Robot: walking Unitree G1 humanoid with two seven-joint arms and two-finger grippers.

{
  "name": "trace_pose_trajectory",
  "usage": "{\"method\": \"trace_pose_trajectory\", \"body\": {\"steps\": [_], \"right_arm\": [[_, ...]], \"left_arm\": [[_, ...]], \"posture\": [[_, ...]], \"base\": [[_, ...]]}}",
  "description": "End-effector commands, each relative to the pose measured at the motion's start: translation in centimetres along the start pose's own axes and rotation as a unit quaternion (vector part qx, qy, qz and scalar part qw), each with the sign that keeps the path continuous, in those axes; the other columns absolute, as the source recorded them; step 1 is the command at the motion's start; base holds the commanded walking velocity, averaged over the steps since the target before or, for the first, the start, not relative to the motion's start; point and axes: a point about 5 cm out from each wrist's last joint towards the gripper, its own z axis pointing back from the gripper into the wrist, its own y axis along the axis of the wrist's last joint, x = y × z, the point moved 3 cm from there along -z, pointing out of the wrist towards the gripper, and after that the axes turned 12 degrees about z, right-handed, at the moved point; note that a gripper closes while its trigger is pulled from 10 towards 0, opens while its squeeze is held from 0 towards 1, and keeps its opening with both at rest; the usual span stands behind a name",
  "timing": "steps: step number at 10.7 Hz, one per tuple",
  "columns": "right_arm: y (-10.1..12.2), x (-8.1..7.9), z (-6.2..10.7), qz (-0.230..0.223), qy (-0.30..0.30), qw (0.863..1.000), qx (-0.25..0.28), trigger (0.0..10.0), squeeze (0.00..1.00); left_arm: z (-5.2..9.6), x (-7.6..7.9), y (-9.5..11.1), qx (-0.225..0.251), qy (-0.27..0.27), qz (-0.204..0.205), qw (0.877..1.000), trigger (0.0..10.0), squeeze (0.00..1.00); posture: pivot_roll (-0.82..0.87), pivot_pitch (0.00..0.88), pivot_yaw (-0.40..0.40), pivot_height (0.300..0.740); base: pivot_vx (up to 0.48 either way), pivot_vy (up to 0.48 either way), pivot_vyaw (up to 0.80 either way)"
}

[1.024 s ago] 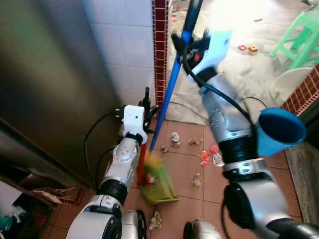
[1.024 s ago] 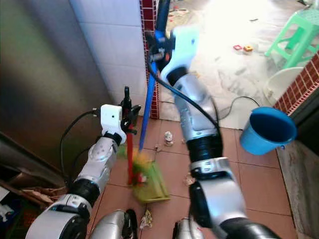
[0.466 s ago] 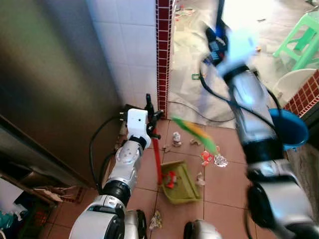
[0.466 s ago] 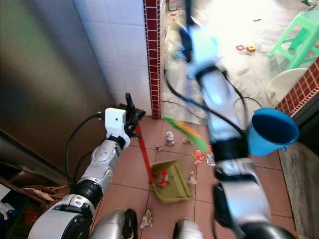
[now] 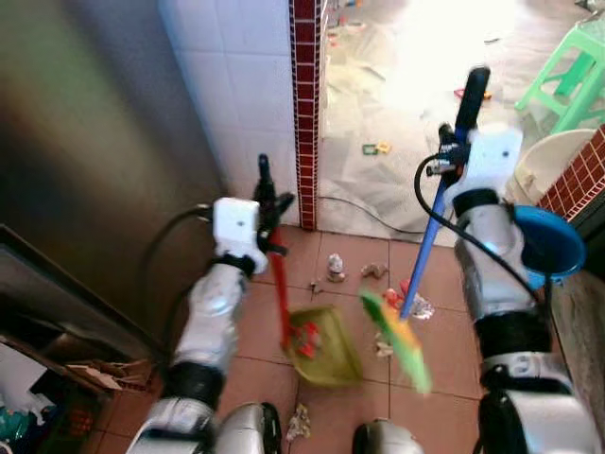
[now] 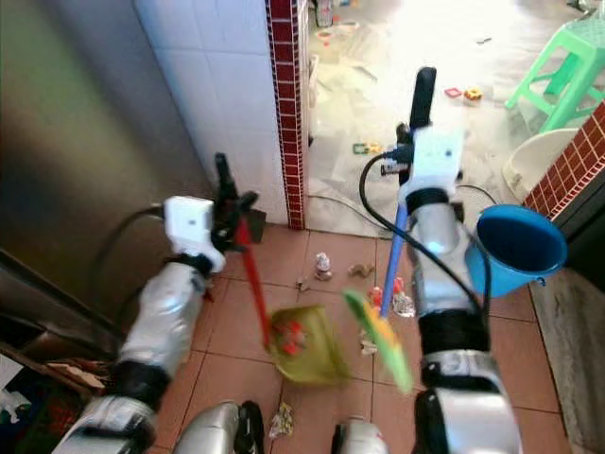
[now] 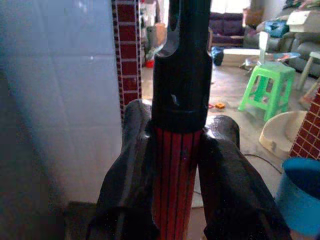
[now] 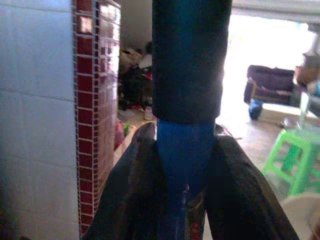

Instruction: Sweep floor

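Observation:
My left gripper is shut on the red handle of a green dustpan, which rests tilted on the terracotta tiles with red scraps in it. My right gripper is shut on the blue handle of a broom, just below its black grip. The broom's green and yellow bristles are blurred and lie just right of the dustpan. Litter sits beyond the pan: a small white piece, a crumpled scrap and red and clear wrappers.
A steel appliance and a white tiled wall with a red brick column close the left. A blue bucket, white basin and green stool stand right. A cable crosses the doorway. More litter lies by my feet.
My right arm has swung the broom from over the dustpan across to its right. The left gripper rose slightly and the pan shifted slightly right.

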Motion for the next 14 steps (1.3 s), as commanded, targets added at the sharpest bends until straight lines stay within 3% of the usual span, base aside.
{"method": "trace_pose_trajectory", "body": {"steps": [1,4,6,7,9,10,12,14], "right_arm": [[0.2,0.6,0.2,-0.007,-0.028,1.000,0.002,10.0,0.00],[-2.7,0.6,1.9,-0.003,-0.035,0.997,-0.065,10.0,0.00],[-2.2,0.2,3.0,0.048,0.031,0.998,-0.033,10.0,0.00],[-2.0,0.8,3.6,0.062,0.045,0.997,-0.027,10.0,0.00],[-2.4,1.9,4.8,0.048,0.033,0.997,-0.041,10.0,0.00],[-2.8,2.8,5.4,0.029,-0.008,0.998,-0.053,10.0,0.00],[-2.3,2.9,5.7,0.012,-0.045,0.997,-0.056,10.0,0.00],[-2.0,2.7,5.4,0.001,-0.052,0.997,-0.056,10.0,0.00]], "left_arm": [[0.3,0.0,1.6,0.023,-0.017,-0.003,1.000,10.0,0.00],[2.3,-0.2,1.8,0.006,-0.035,-0.018,0.999,10.0,0.00],[4.1,-0.6,1.6,-0.014,-0.036,-0.022,0.999,10.0,0.00],[5.2,-0.7,1.5,-0.024,-0.026,-0.014,0.999,10.0,0.00],[7.0,-0.4,1.0,-0.037,-0.020,-0.016,0.999,10.0,0.00],[7.1,-0.3,1.7,-0.025,-0.015,-0.025,0.999,10.0,0.00],[7.0,-1.1,2.3,-0.021,0.001,-0.003,1.000,10.0,0.00],[6.2,-0.6,2.6,-0.022,-0.005,0.017,1.000,10.0,0.00]], "posture": [[-0.09,0.000,0.057,0.740],[-0.08,0.000,0.025,0.740],[-0.08,0.000,0.076,0.740],[-0.08,0.000,0.085,0.740],[-0.09,0.000,0.072,0.740],[-0.07,0.000,0.010,0.740],[-0.09,0.000,0.032,0.740],[-0.10,0.000,0.078,0.740]], "base": [[0.000,0.000,0.00],[0.000,0.000,0.00],[0.000,0.000,0.00],[0.000,0.000,0.00],[0.000,0.000,0.00],[0.000,0.000,0.00],[0.000,0.000,-0.40],[0.000,0.000,-0.80]]}}
